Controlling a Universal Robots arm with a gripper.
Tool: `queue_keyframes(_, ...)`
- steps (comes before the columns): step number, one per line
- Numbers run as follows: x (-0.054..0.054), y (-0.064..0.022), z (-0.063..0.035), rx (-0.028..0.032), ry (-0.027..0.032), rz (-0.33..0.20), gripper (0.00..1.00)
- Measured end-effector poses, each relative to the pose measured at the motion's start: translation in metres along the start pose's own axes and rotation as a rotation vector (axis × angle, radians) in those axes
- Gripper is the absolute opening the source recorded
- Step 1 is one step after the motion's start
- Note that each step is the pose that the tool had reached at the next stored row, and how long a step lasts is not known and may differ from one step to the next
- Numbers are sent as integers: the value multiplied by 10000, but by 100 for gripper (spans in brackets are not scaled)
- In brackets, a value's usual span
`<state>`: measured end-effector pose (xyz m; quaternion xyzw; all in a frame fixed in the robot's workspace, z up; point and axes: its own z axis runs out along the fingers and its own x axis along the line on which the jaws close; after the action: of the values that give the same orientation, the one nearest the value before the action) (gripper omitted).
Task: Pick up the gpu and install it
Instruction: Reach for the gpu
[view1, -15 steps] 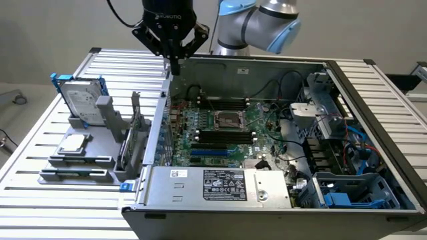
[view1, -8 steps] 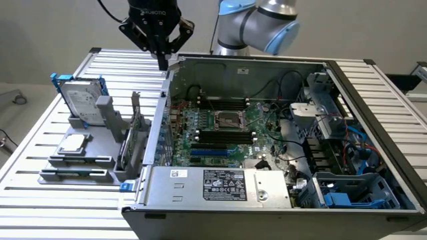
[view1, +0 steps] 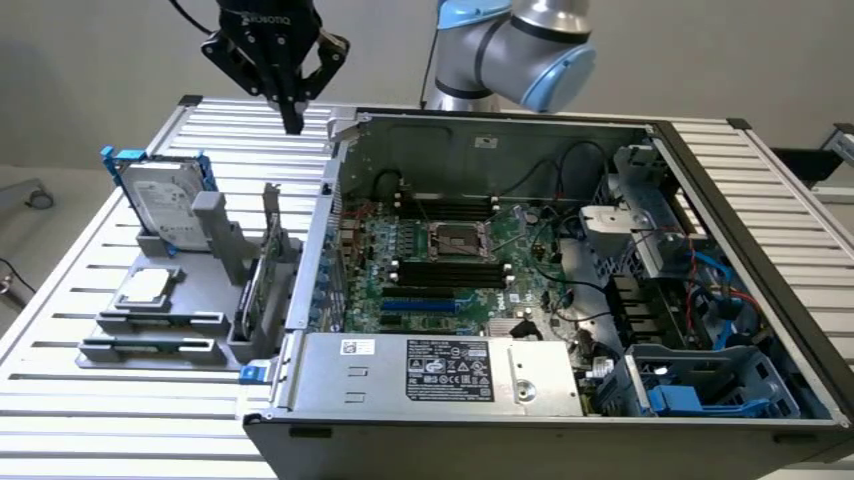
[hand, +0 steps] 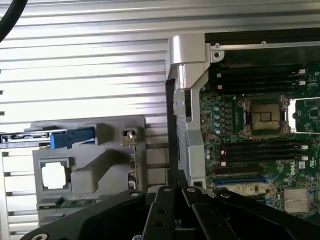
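Jaws were pressed together w/ nothing between them, hanging in the upper left of the exterior view, over the back of the slatted surface (view1: 80, 400) and just outside the open pc case (view1: 507, 120).

You hadn't picked the gpu (view1: 276, 262) yet. It stood on edge in the grey holder (view1: 147, 352), centre-left of the frame, close beside the case's near wall and well apart from the jaws, lower in the picture. Same holder carried the hdd w/ blue frame (view1: 167, 205) further left and the square silver cpu (view1: 147, 287) lying flat below it; neither was your target. In the wrist view the card (hand: 133, 167) showed as a thin strip seen from above, next to the case wall.

So, by my read, you were at the approach stage: pickup not begun, install not begun. Mobo (view1: 441, 260) lay bare inside the case, blue slots (view1: 416, 300) toward its lower part looking free.

A grasp from there would prob. call for spreading the jaws first, lining them up across the card's thin top edge, and coming down straight. Gap between card, holder post and case wall looked tight, so you'd have had little room for sideways error.
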<state>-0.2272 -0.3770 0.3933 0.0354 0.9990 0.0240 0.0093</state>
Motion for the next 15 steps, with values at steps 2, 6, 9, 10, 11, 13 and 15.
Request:
queue_keyframes(2, 94, 15, 5, 1, 2, 0, 11)
queue_keyframes(6, 277, 30, 19, 2, 17, 1, 11)
queue_keyframes(9, 414, 34, 27, 7, 81, 3, 11)
queue_keyframes(10, 459, 32, 30, 9, 123, 5, 11)
queue_keyframes(11, 504, 29, 34, 12, 166, 8, 11)
queue_keyframes(13, 582, 24, 37, 23, 302, 14, 11)
queue_keyframes(15, 627, 20, 41, 32, 462, 20, 11)
